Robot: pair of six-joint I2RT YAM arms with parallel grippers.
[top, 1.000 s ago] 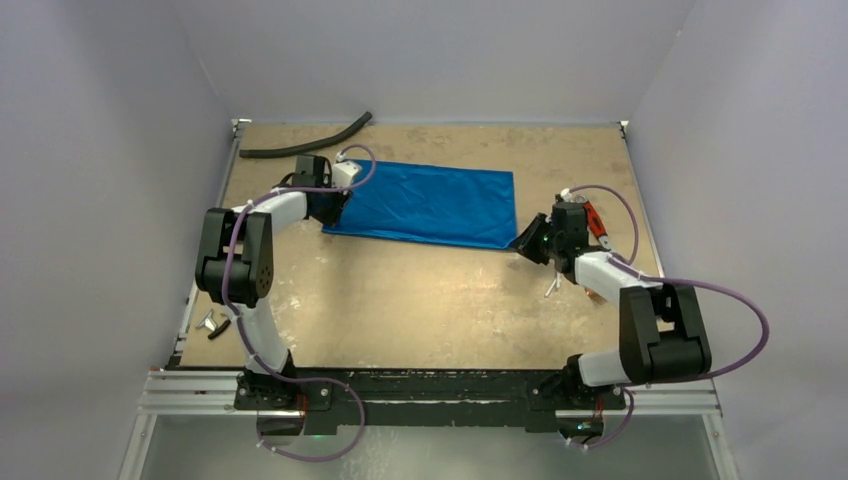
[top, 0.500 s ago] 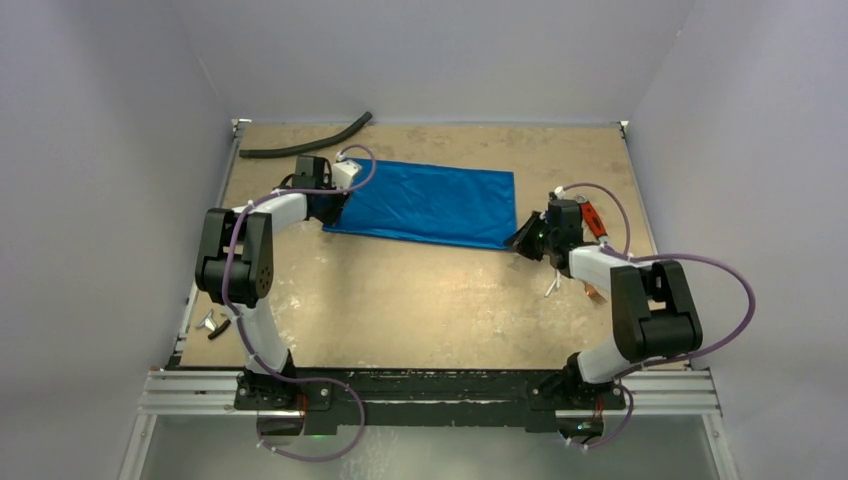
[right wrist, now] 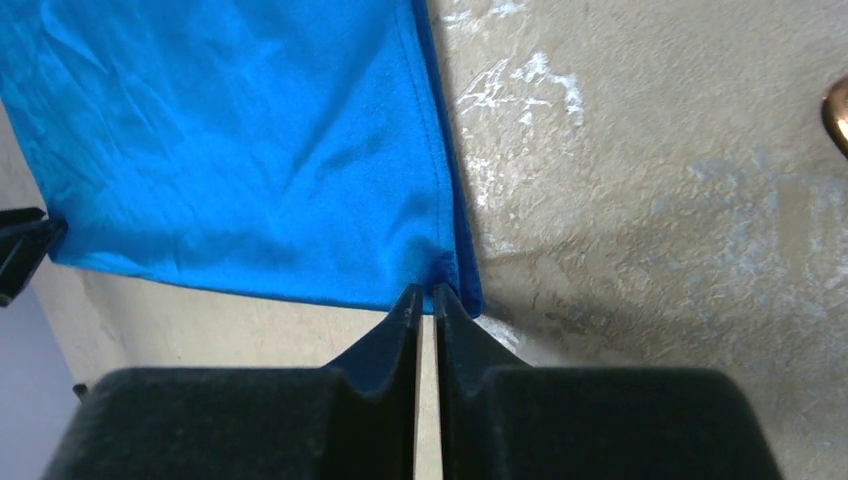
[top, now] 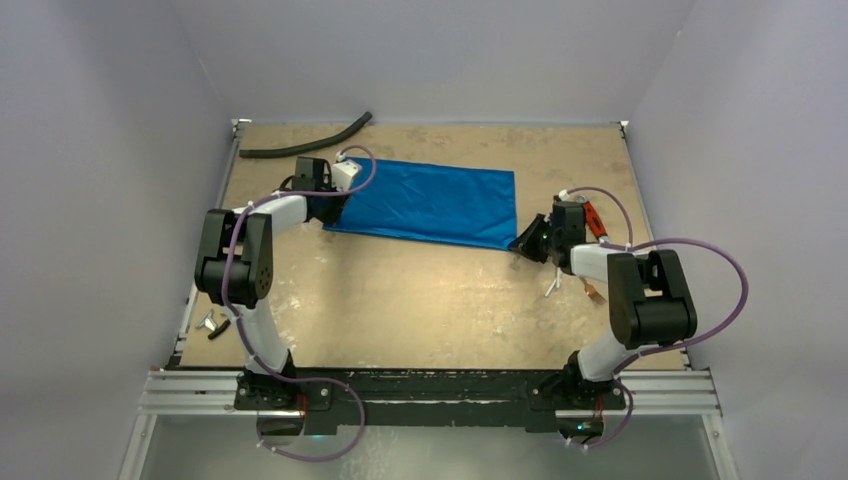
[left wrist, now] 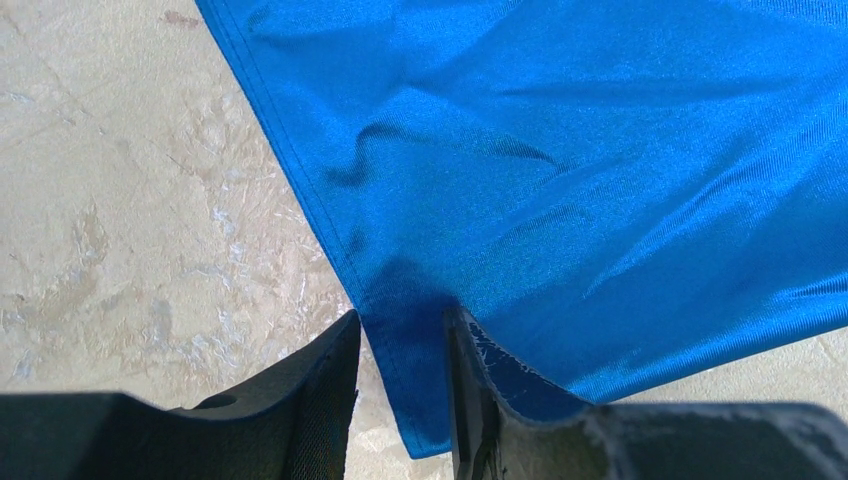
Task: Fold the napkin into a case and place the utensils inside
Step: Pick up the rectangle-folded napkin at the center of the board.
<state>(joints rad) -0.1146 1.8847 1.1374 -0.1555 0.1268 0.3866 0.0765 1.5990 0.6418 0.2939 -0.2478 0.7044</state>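
The blue napkin [top: 430,203] lies flat as a long rectangle at the back of the table. My left gripper [top: 336,208] is at its near left corner. In the left wrist view [left wrist: 400,325] the jaws stand apart, with the corner of the napkin [left wrist: 560,170] lying between them. My right gripper [top: 521,244] is at the near right corner. In the right wrist view [right wrist: 425,290] its jaws are almost together, pinching the puckered hem of the napkin [right wrist: 250,160]. Utensils [top: 552,285] lie beside the right arm, and a copper tip [right wrist: 838,115] shows at the frame edge.
A black curved hose [top: 305,145] lies at the back left. A red-handled wrench [top: 595,220] sits behind the right gripper. Small metal parts [top: 212,323] rest at the table's left edge. Grey walls close in the back and both sides.
The right gripper's jaws have closed at the napkin's near right corner, and the right arm's elbow has swung left. The left arm and the napkin have not moved.
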